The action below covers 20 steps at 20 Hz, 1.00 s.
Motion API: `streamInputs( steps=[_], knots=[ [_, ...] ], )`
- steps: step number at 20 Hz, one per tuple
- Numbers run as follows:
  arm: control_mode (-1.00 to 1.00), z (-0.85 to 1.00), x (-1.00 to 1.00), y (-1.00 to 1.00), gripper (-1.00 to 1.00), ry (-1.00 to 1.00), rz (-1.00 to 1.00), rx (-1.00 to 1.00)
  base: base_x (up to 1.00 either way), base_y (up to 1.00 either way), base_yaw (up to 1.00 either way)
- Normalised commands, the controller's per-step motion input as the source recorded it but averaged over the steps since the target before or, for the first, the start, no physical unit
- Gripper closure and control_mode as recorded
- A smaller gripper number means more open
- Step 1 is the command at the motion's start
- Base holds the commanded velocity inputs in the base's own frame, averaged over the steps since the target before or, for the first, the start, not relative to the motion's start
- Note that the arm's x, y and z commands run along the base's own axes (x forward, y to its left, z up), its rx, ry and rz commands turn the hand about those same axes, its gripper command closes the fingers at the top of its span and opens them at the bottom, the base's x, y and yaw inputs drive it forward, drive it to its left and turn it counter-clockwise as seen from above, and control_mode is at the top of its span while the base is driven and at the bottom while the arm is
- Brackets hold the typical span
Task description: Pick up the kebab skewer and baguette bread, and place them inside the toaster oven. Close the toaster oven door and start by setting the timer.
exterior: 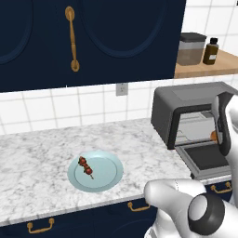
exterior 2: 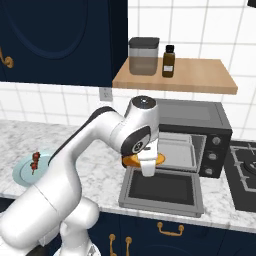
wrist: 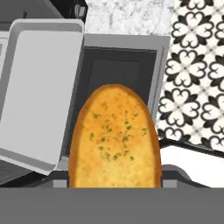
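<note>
The baguette bread [wrist: 114,138] is being held by the gripper [exterior 2: 144,161], the fingers being closed on the loaf's near end at the bottom of the hand view. Its long axis is being kept in line with the hand, the rounded free end pointing away from the camera toward the open toaster oven door [exterior 2: 162,189], which is lying flat in front of the toaster oven [exterior 2: 200,125] on the marble tabletop [exterior: 42,144]. In the right base view the loaf is being carried just above the door, at the oven's mouth, beside the metal tray [wrist: 41,87]. The kebab skewer [exterior: 86,167] is lying diagonally on the pale blue plate [exterior: 109,179], well apart.
</note>
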Motion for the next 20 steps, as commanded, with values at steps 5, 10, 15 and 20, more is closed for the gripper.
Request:
streamInputs(
  steps=[5, 10, 15, 20],
  knots=[
    [-1.0, 0.0, 0.58, -0.12, 1.0, -0.17, -0.11, 0.0, 0.0, 0.0, 0.0],
    [-1.0, 0.0, 0.52, -0.19, 1.0, -0.01, -0.1, 0.0, 0.0, 0.0, 0.0],
    [-1.0, -0.08, 0.49, -0.09, 1.0, -0.07, -0.01, 0.01, 0.0, 0.0, 0.0],
    [-1.0, -0.29, 0.24, -0.08, 1.0, -0.16, 0.0, 0.02, 0.0, 0.0, 0.0]
  ],
)
